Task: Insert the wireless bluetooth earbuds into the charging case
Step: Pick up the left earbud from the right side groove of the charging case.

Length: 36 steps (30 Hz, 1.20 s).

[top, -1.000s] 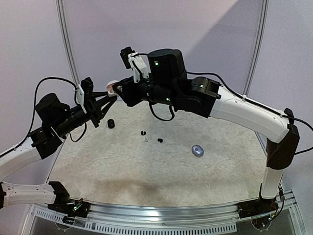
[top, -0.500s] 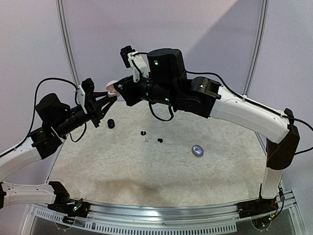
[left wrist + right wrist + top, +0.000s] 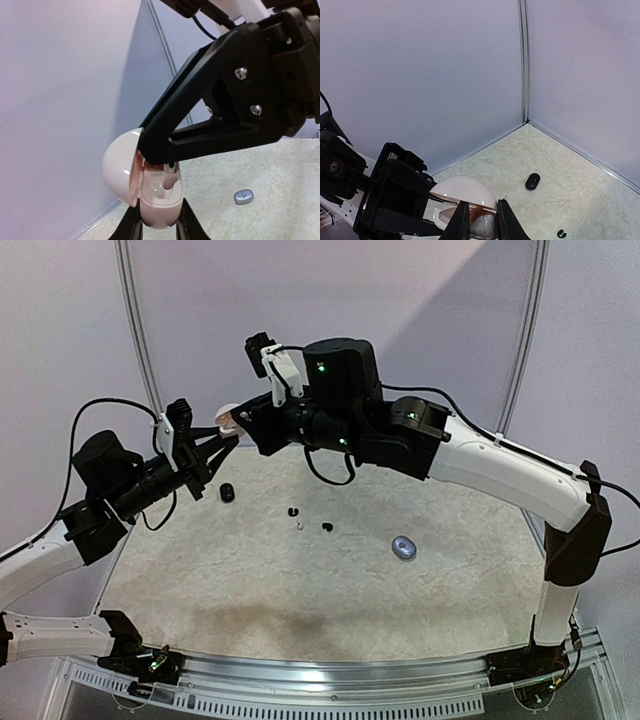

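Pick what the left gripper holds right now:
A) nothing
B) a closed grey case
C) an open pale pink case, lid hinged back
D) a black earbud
C: the left wrist view shows the left gripper clamped on the open pale pink case, lid swung back.

Pinkish-white charging case (image 3: 150, 192); black earbuds (image 3: 327, 528); cream mottled table (image 3: 300, 580).

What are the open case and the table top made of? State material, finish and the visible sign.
Open case: likely hard plastic, glossy pinkish-white; its domed lid carries a soft sheen and the inside well looks moulded smooth. Table top: matte, pale beige with a mottled, stone-like pattern; whether laminate, mat or fabric cannot be told.
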### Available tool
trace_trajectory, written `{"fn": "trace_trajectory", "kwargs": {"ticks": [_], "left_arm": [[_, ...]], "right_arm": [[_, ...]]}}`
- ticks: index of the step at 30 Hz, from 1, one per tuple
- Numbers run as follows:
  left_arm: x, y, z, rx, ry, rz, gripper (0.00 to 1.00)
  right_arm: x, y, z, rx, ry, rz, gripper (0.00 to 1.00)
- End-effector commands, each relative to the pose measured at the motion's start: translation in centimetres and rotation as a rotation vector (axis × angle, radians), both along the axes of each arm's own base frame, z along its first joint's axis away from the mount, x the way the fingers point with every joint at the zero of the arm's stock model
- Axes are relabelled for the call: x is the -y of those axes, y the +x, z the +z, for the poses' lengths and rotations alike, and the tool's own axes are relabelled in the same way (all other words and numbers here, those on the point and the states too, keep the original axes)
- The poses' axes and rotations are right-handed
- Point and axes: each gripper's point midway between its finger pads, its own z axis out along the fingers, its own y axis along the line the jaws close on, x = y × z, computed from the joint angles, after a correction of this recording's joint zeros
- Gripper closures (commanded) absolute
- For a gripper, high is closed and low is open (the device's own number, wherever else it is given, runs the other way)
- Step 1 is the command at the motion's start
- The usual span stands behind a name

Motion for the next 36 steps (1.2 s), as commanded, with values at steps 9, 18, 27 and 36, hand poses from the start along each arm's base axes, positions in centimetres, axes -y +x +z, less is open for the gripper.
{"fn": "trace_trajectory", "kwargs": {"ticks": [9,18,27,36], "left_arm": [[1.0,-1.1,-1.7,-0.166,-0.044,-0.118,1.0],[1.2,-1.4,-2.0,-0.177,-0.036,-0.138,1.0],[0.8,-1.0,-1.6,-0.149,-0.008,-0.097,1.0],[0.1,0.1,-0.8,-0.105,-0.041,-0.018,1.0]], "right_arm": [[1.2,-3.0,0.2,0.062,-0.056,0.112,1.0],[1.7,-3.1,1.2,0.081,-0.023,0.107,1.0],[-0.1,-2.3,-2.5,0.037,-0.121,0.105,0.97],[-0.2,-0.7,-3.4,0.039,-0.148,0.02,0.81]]}}
